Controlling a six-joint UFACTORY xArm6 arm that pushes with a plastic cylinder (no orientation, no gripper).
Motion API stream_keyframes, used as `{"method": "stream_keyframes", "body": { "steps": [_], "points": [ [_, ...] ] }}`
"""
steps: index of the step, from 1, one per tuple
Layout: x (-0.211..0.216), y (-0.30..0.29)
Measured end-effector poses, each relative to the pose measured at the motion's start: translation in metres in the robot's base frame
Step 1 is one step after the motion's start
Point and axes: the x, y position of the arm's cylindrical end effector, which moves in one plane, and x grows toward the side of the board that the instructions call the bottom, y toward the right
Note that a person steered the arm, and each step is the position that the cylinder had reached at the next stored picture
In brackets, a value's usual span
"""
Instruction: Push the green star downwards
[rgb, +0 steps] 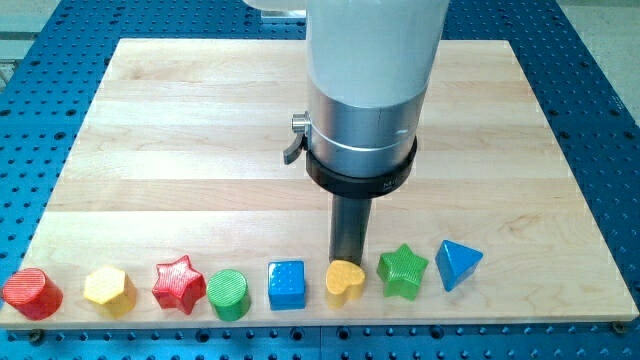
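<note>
Green star (403, 270): a small, rigid, ribbed block, judged light and stiff, not fragile, and likely to slide readily on smooth wood. Its points make it prone to turn if pressed off-centre; the best contact, since nothing here can grasp it, is judged to be the middle of its upper edge, at the notch between two points, so that a push toward the view's bottom runs through its centre.

The star lies in the row of blocks along the bottom edge of the counter (200, 150), at the view's lower right. It sits just beside the yellow heart (345, 283) on its left and the blue triangle (458, 264) on its right, with narrow gaps to each. Little counter remains below it, so only a short travel downwards is judged available.

There is no claw on this arm, hence no spread or pinching state to report; the arm ends in a dark rod. My tip (347, 261) stands just above the yellow heart, apparently touching or nearly touching its upper edge, and thus up and to the left of the star, not yet behind it.

Farther left in the row: blue cube (286, 284), green cylinder (229, 293), red star (178, 284), yellow hexagon (109, 290), red cylinder (32, 293).
</note>
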Motion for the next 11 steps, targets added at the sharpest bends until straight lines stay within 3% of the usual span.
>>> {"method": "stream_keyframes", "body": {
  "steps": [2,3,11],
  "points": [
    [-0.014,0.013],
    [-0.021,0.061],
    [0.005,0.041]
  ]
}}
